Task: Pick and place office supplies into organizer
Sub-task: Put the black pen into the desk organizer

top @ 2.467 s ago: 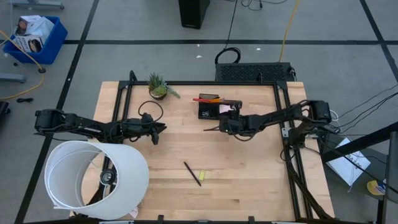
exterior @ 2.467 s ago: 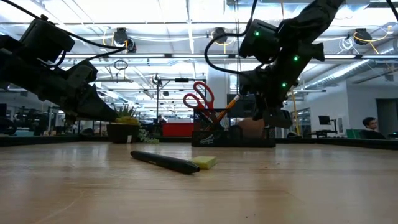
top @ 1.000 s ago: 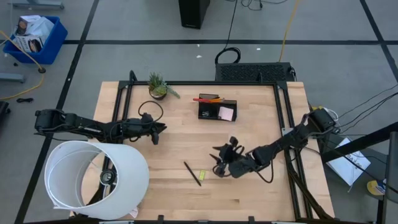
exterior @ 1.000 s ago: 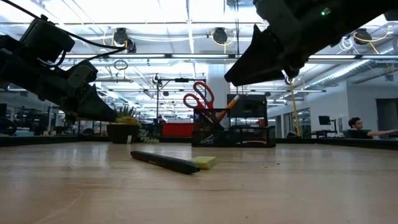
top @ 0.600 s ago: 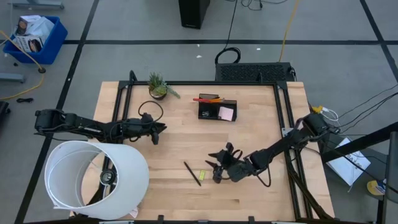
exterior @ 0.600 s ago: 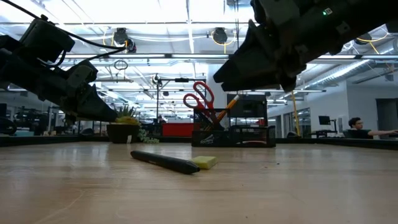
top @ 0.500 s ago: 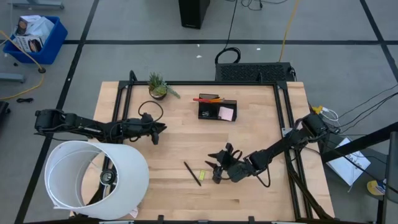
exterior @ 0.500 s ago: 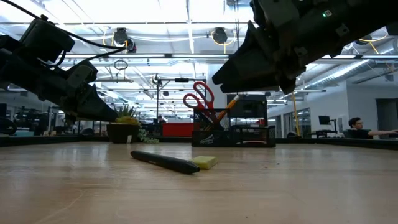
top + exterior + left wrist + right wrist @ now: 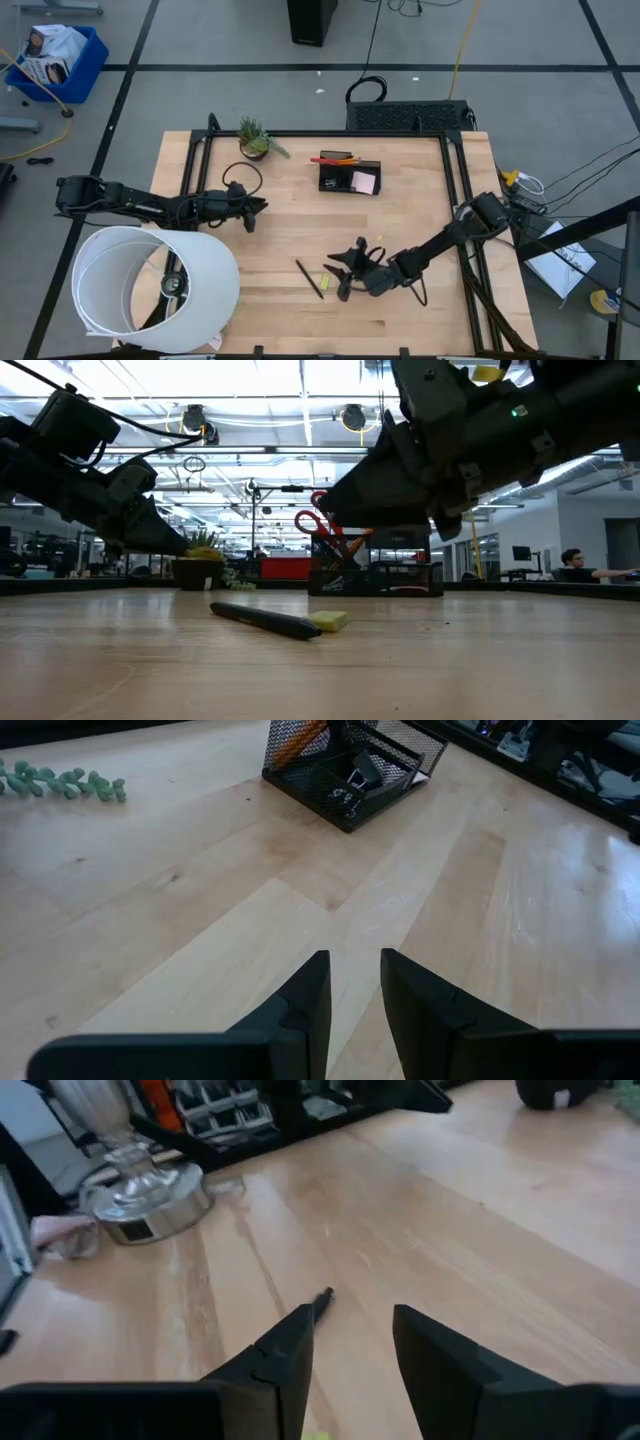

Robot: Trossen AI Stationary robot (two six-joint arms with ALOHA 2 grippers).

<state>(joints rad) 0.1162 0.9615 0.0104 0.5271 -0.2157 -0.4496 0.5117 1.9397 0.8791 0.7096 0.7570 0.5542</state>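
Observation:
A thin black pen lies flat on the wooden table, with a tiny yellow-green piece just to its right; both also show in the low view, pen and piece. My right gripper hovers open above the table just right of the piece, fingers pointing toward the table's left; the pen's tip shows ahead of its fingers. The dark organizer stands far back, holding red-handled scissors, orange pencils and a pink sticky-note pad. My left gripper waits at the left, slightly open, empty.
A large white cylinder lies at the table's near left corner. A small potted plant stands at the far left. Black frame rails run along the table's sides. Bare wood lies between the pen and the organizer.
My right gripper has travelled toward the table's left and near edges, coming closer to the yellow-green piece and the pen. Pen and piece have stayed where they were.

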